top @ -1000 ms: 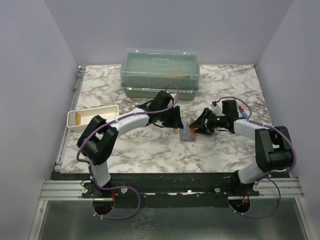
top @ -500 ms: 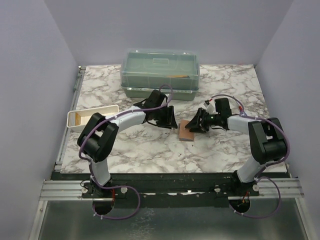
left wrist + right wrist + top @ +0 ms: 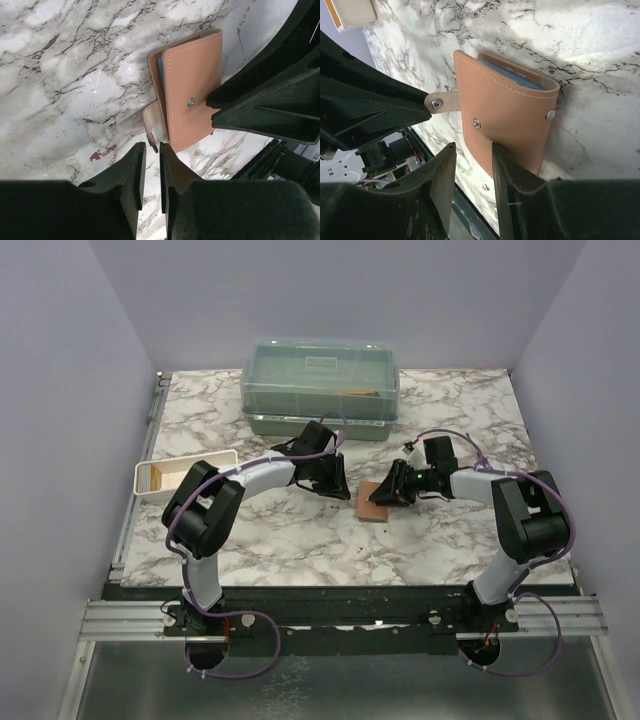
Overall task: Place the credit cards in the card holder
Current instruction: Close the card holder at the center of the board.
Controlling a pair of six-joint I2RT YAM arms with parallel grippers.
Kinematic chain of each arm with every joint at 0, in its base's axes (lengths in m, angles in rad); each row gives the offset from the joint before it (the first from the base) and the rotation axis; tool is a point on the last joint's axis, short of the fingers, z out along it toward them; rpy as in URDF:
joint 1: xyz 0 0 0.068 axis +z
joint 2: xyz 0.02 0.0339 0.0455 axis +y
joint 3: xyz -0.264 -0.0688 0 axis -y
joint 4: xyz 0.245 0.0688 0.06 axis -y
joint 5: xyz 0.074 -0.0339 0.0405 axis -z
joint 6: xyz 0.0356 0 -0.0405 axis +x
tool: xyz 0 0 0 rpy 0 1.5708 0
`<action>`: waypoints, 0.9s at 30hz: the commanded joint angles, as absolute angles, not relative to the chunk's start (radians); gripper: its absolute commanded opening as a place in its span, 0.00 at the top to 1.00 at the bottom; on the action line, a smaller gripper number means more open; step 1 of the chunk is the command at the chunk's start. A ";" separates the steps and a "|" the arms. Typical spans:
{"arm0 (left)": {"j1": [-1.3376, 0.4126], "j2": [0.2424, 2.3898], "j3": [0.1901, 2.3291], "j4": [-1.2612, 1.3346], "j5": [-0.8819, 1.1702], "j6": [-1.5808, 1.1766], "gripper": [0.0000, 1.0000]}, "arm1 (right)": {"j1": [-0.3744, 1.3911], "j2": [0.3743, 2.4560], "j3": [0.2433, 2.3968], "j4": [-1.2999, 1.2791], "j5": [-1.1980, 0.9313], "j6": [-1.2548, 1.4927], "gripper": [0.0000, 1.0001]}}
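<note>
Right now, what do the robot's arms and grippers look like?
The left arm and right arm share one design: white curved links between bulky black joint housings, with a thin purple cable looping along each. The left gripper and right gripper are matte black, with two flat, angular fingers.

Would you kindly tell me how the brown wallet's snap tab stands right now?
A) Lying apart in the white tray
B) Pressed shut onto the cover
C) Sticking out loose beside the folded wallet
C: in the right wrist view the tab sticks out free from the side of the folded wallet, not fastened down on the cover.
</note>
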State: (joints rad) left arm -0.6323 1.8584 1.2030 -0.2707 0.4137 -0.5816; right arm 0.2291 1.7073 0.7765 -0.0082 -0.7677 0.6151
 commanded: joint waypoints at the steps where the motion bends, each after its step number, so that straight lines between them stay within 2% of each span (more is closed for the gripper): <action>1: -0.630 1.885 1.233 -0.270 0.400 -0.574 0.78 | 0.237 1.741 0.794 -0.057 -0.714 0.575 0.62; 6: -0.628 1.893 1.238 -0.268 0.394 -0.575 0.81 | 0.239 1.750 0.799 -0.060 -0.713 0.571 0.62; 14: -0.626 1.874 1.233 -0.260 0.392 -0.571 1.00 | 0.248 1.762 0.807 -0.076 -0.688 0.557 0.66; 21: -0.627 1.849 1.223 -0.208 0.460 -0.574 1.00 | 0.257 1.784 0.818 -0.086 -0.652 0.546 0.69; 27: -0.646 1.876 1.253 -0.175 0.551 -0.605 1.00 | 0.266 1.807 0.829 -0.086 -0.635 0.545 0.76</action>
